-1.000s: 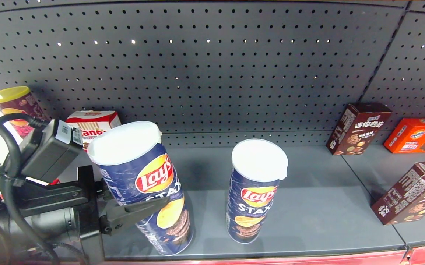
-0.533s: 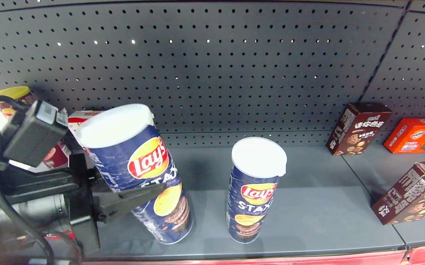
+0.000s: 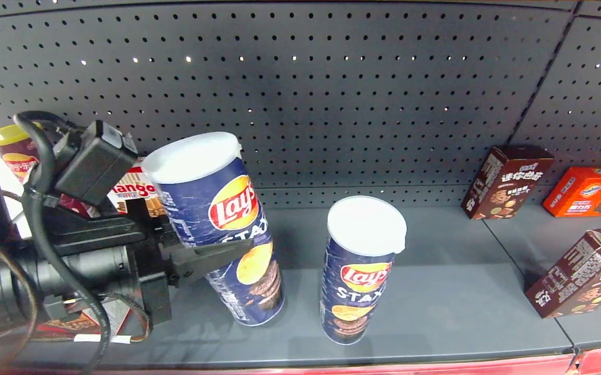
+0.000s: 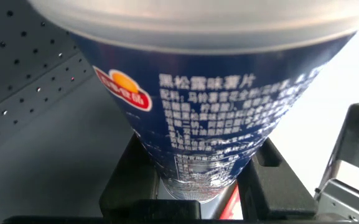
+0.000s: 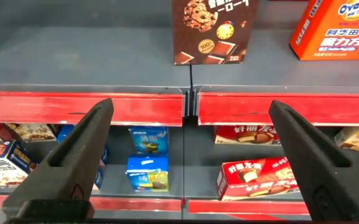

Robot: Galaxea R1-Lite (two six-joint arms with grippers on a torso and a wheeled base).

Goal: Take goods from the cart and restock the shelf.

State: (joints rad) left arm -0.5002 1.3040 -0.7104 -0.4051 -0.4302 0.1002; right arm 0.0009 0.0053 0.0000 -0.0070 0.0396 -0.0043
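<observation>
The left gripper (image 3: 212, 249) clamps a tilted blue chip can (image 3: 212, 203) at mid-height, near the shelf's (image 3: 436, 302) front, left of the middle. Its far finger is hidden, and whether the can's base touches the shelf is unclear. A second can (image 3: 360, 271) stands upright just beside it. The right gripper (image 5: 191, 106) gapes wide.

Head camera looking down on the shelf (image 3: 436, 291), left wrist camera crowding the can (image 4: 204, 124), right wrist camera facing shelf fronts from farther back, sharing the brown box (image 5: 207, 31) with head view (image 3: 506, 179)

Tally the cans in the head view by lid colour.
White-lidded can: 2, one tilted in the left claw, one standing free on the shelf
Yellow-lidded can: 1
Total: 3
</observation>
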